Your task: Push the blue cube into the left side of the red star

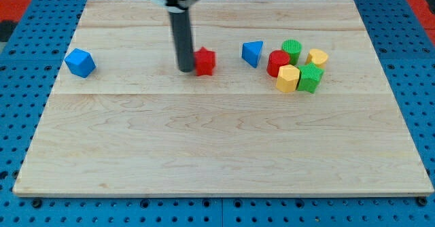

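Note:
The blue cube [80,62] lies near the left edge of the wooden board [217,145]. The red star [204,61] lies near the board's upper middle, far to the right of the cube. My tip [185,69] stands right against the red star's left side, between the star and the blue cube. The rod rises straight up out of the view's top.
A blue triangular block [253,53] lies right of the star. Further right is a tight cluster: a red block [277,63], a green cylinder [291,49], a yellow block [317,57], a yellow hexagon [288,78] and a green block [310,78].

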Controlling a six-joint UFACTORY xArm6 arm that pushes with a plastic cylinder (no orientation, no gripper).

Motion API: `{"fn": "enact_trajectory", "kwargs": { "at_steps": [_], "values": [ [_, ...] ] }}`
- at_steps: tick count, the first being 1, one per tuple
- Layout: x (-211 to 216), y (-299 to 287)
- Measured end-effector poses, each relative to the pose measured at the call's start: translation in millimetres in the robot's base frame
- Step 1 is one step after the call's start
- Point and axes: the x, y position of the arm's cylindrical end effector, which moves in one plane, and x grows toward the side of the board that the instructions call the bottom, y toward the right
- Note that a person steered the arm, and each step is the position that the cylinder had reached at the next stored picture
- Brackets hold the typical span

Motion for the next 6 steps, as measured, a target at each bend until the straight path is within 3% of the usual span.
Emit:
{"fn": "enact_trajectory", "kwargs": {
  "at_steps": [1,2,3,4,6],
  "values": [
    [4,38],
    [42,-16],
    [74,-139],
    [65,-273],
    [14,-240]
  ]
}}
